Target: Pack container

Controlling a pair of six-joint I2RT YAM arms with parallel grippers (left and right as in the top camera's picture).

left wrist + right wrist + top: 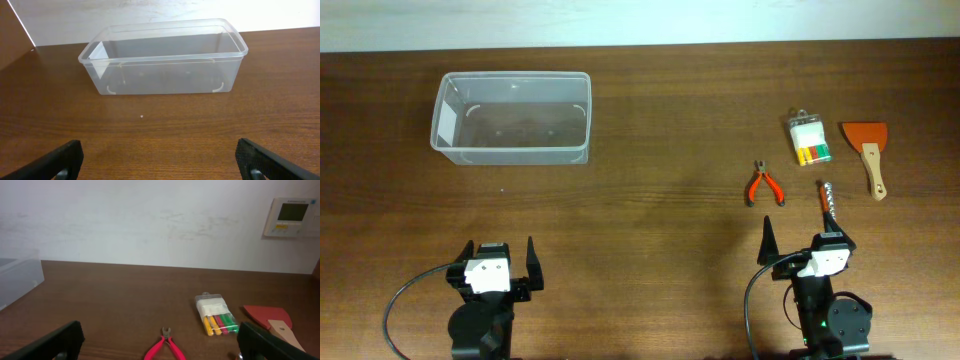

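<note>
The clear plastic container [512, 118] stands empty at the back left of the table; it also shows in the left wrist view [162, 57]. Red-handled pliers [763, 185], a pack of coloured bits [810, 140], an orange scraper with a wooden handle [866, 148] and a screwdriver [826, 205] lie at the right. The pliers [166, 347], the pack [216, 315] and the scraper [272, 320] show in the right wrist view. My left gripper [498, 262] is open and empty near the front edge. My right gripper [803, 248] is open and empty, just in front of the screwdriver.
The wooden table [650, 210] runs to a white wall at the back. A wall thermostat [292, 217] shows in the right wrist view. The container's corner [17, 277] shows at that view's left edge.
</note>
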